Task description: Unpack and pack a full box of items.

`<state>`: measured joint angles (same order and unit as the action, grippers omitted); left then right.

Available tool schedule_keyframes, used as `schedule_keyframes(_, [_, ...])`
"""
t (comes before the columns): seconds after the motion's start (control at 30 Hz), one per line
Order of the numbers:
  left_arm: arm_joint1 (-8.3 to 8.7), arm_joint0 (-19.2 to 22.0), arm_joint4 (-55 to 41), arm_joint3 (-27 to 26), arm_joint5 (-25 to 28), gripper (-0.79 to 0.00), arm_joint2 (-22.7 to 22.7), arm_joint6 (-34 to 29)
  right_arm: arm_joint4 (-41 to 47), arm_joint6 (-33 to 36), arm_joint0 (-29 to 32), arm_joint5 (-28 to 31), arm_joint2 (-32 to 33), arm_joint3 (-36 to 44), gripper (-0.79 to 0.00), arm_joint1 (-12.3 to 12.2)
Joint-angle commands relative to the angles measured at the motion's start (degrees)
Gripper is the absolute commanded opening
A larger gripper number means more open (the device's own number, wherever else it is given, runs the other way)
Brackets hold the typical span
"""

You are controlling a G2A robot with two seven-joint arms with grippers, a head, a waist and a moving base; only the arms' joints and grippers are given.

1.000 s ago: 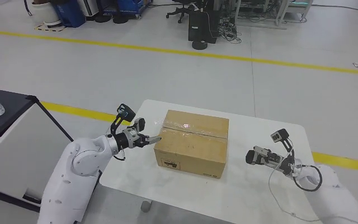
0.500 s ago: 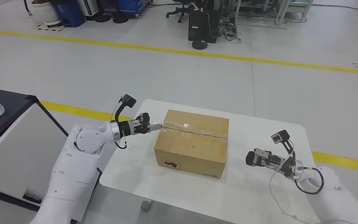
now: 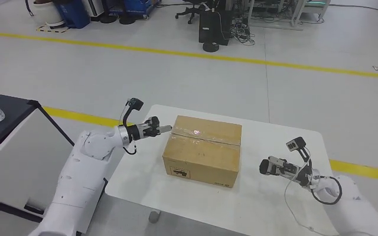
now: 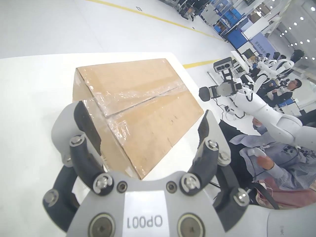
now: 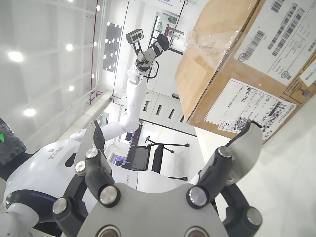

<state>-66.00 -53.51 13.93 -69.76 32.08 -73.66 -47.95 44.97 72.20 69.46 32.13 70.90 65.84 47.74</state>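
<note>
**Top view.** The box (image 3: 204,150) stands shut in the middle of the desk (image 3: 266,203). Clear tape (image 3: 207,137) runs along its top seam. My left fingers (image 3: 166,128) are level with the top edge at one short end, just beside the spot where the tape folds over. My right fingers (image 3: 264,166) hang low off the opposite end, apart from the cardboard and pointed at it.

**Left wrist view.** My left fingers are spread and grasp nothing. The taped end of the box lies close ahead between them, with the seam (image 4: 148,93) leading away. One finger overlaps the box edge in this view, and I cannot confirm contact. Judgement: they are placed here because this is where the tape end can be picked at or the flap edge caught. That is the first step of unpacking, so the task is barely begun.

**Right wrist view.** My right fingers are released and empty. They are held just above the desk (image 5: 271,178) and face the end wall that carries the labels (image 5: 246,104). Judgement: they are stationed here to brace the box against a push from the far end. The box rests free on a smooth top, so sliding is the likely fault if that brace is late.
</note>
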Motion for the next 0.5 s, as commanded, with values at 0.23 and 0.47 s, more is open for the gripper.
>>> schedule_keyframes(0.23, [-1.31,7.6,0.8,13.4,1.4,0.000,5.1,3.0,0.0,0.0,0.0,0.0,0.0,0.0,0.000,0.0])
schedule_keyframes(0.47, [-2.33,10.3,0.7,21.3,3.0,0.000,8.1,5.2,0.0,0.0,0.0,0.0,0.0,0.0,0.000,0.0])
